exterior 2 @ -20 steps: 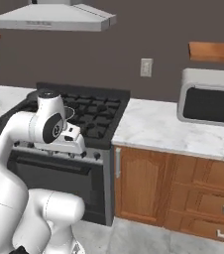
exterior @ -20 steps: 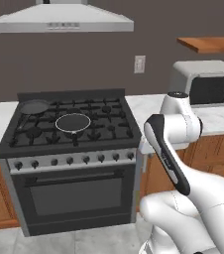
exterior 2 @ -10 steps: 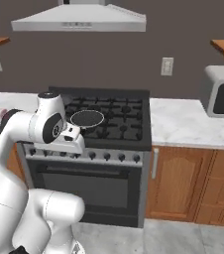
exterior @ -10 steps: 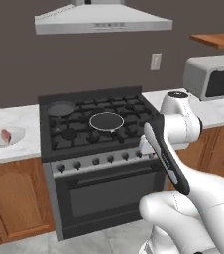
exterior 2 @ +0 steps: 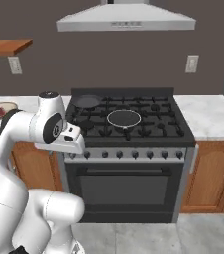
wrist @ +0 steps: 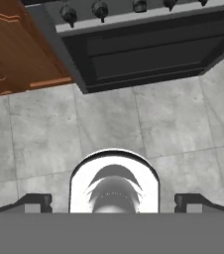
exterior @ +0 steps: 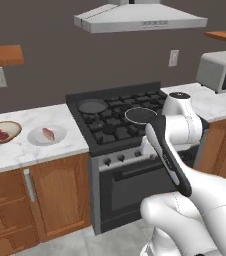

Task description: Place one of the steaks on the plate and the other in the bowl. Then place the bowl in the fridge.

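While the tool (wrist: 114, 202) gapes empty over grey floor tiles (wrist: 44, 134), marbled steak lies in the round tan bowl (exterior: 3, 132).

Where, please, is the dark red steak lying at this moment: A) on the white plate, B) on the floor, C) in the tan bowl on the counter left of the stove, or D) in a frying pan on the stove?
C: in the left base view the dark red steak lies inside the tan bowl on the counter, while the white plate beside it holds the paler steak.
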